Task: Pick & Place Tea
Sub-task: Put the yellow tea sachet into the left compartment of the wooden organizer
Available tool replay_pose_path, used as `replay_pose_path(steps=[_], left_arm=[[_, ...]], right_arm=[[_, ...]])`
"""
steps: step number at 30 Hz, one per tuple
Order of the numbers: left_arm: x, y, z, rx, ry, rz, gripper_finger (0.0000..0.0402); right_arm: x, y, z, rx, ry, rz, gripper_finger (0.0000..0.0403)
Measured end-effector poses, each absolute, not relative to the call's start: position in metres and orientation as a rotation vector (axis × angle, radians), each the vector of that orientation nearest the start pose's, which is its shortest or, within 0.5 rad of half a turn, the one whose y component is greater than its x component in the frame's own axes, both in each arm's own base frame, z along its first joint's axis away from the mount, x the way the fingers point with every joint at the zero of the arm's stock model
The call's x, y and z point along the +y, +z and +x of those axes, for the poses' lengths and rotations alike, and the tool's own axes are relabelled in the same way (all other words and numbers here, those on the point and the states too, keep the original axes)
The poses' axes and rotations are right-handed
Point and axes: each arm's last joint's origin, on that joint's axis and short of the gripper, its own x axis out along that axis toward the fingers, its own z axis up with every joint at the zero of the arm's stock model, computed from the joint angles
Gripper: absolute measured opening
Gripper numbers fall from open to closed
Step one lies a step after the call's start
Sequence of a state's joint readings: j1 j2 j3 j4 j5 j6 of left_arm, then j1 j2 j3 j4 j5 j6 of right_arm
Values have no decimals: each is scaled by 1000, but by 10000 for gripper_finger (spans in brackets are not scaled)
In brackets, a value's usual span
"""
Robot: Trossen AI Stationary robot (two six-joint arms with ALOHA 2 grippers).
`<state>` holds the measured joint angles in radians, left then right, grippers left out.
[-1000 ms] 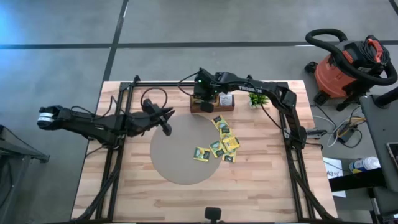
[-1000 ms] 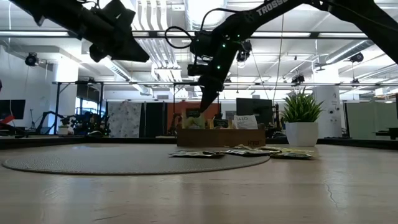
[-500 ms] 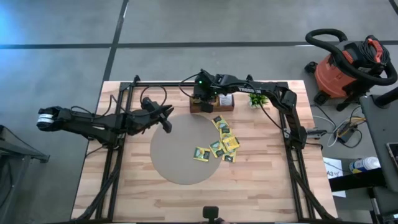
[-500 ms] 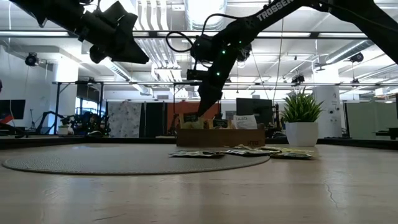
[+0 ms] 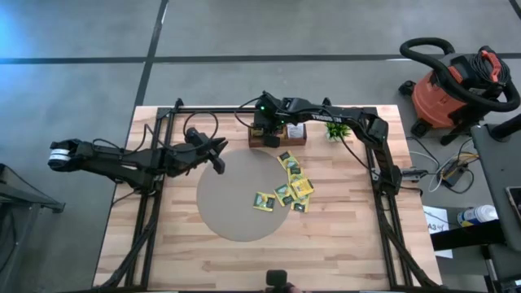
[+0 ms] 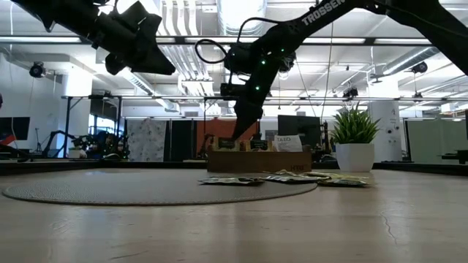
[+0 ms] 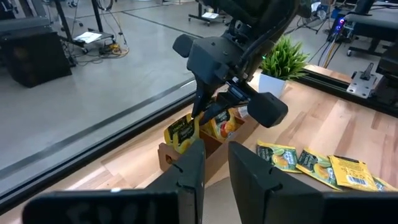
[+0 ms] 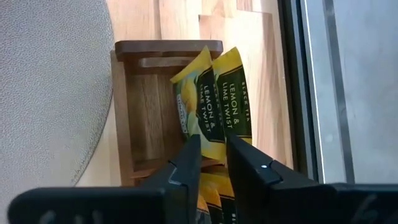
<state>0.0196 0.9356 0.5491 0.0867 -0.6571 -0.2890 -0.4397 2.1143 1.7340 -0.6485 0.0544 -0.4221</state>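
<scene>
Yellow sachets (image 8: pixel 214 102) stand on edge in the end compartment of the wooden tray (image 8: pixel 124 112), two of them side by side, dark label panels reading "Lemon & Lime Twist". They lean a little against each other. More yellow paper shows in the next compartment, partly hidden by the fingers.

Change since a second ago: the right gripper (image 8: pixel 211 149) was shut and higher above the tray, with what looked like a sachet hanging from it; now it sits lower, right over that compartment, and the fingers have come slightly apart. A narrow gap shows between the tips, and the sachet edge sits in or just behind that gap. Probably released, though the wrist view cannot settle whether the paper is quite free. Judgement: one more sachet has been delivered, and the next step is to lift clear and go back for another.

Remaining tea: a loose cluster of sachets (image 5: pixel 291 185), yellow and green, lies flat on the table, at the right edge of the round grey mat (image 5: pixel 232 195) and spilling onto the wood, the nearest close in front of the tray. Several overlap. Plenty left to move.

The tray stands at the far edge of the table, near its middle, with the small potted plant (image 5: pixel 339 129) just to its right.

Left gripper (image 5: pixel 218 163) hangs above the mat's far left edge, idle, fingers narrowly parted with nothing between them.
</scene>
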Motion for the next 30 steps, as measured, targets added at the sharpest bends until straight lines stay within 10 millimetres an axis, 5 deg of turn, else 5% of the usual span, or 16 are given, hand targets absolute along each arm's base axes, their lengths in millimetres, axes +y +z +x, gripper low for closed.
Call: replay_pose_path(steps=[12,30], left_arm=[[15,251,204,237,457,-225,67],[18,252,201,221,545,-185,67]], right_arm=[[-174,272,418,1026,-314,32,89],[-109,280,420,1165,-279,151,69]])
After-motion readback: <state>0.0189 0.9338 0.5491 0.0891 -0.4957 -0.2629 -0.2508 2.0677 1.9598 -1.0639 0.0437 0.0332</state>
